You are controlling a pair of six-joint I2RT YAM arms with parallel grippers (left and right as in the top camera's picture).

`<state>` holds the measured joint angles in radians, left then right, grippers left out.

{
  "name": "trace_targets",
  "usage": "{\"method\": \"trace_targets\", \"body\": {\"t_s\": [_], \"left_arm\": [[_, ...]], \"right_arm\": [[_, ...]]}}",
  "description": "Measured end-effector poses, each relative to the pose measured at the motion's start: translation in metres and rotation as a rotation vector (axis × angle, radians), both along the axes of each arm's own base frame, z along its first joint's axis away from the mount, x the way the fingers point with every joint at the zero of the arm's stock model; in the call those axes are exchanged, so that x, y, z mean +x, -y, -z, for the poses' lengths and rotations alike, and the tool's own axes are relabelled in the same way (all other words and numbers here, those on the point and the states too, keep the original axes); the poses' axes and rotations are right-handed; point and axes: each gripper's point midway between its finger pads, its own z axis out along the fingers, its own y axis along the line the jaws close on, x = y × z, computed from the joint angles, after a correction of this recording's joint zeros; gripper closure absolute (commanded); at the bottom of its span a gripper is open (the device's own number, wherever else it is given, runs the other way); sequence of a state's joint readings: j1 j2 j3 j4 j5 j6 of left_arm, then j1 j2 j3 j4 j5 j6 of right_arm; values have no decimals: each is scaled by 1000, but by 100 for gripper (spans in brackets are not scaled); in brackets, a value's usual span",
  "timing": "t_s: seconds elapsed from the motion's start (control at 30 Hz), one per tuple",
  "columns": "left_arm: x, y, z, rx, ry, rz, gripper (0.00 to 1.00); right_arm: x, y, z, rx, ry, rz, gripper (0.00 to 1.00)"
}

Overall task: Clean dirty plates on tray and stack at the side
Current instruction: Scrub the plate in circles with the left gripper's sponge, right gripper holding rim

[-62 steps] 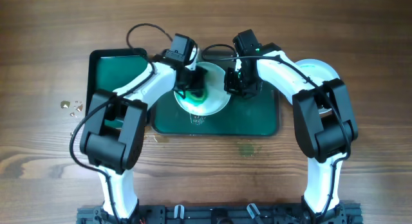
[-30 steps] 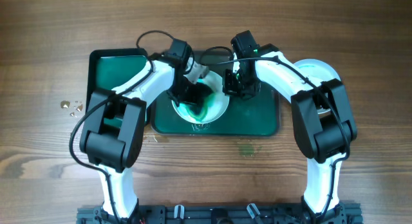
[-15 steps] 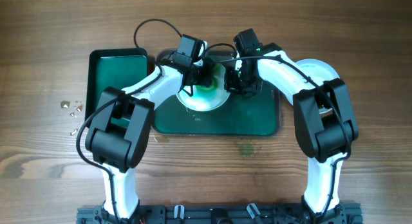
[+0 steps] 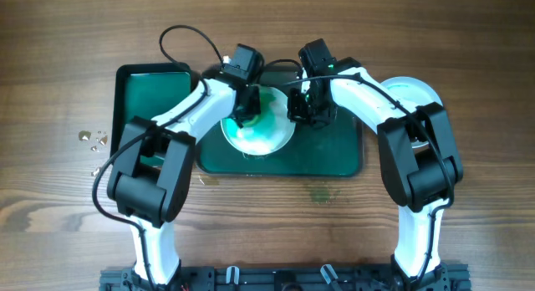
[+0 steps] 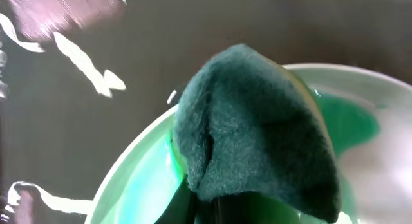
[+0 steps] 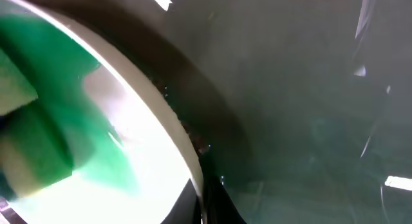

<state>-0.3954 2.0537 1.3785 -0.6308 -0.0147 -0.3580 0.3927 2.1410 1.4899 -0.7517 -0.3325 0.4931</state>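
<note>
Our left end effector (image 4: 245, 108) clamps the sponge (image 5: 257, 140) against the plate (image 4: 261, 139); our right end effector (image 4: 298, 107) pinches its rim, well inside the tray (image 4: 338, 157).

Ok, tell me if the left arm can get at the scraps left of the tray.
Probably yes: the scraps lie on bare table, nothing covering them, but its fingers hold the sponge.
</note>
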Motion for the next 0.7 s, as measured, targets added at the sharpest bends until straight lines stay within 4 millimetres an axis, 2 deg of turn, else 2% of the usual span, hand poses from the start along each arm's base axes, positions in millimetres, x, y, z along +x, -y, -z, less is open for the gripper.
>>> {"method": "trace_targets", "body": {"t_s": [0.07, 0.23, 0.3, 0.37, 0.47, 0.63, 0.7], "left_arm": [[-9, 7, 0, -92, -59, 65, 96], [-56, 59, -3, -427, -227, 281, 96], [-62, 71, -4, -506, -239, 326, 96], [-58, 79, -5, -548, -211, 354, 96], [-38, 87, -4, -545, -117, 356, 96], [-19, 75, -2, -377, -79, 231, 96], [-10, 56, -4, -244, -72, 164, 96]], "right_arm": [[-1, 1, 0, -2, -4, -2, 96], [-1, 2, 1, -3, -3, -8, 96], [-1, 2, 1, -3, -3, -8, 96], [-1, 2, 1, -3, -3, -8, 96], [0, 3, 0, -3, 0, -3, 96], [4, 2, 0, 2, 15, 0, 96], [4, 2, 0, 2, 15, 2, 96]]}}
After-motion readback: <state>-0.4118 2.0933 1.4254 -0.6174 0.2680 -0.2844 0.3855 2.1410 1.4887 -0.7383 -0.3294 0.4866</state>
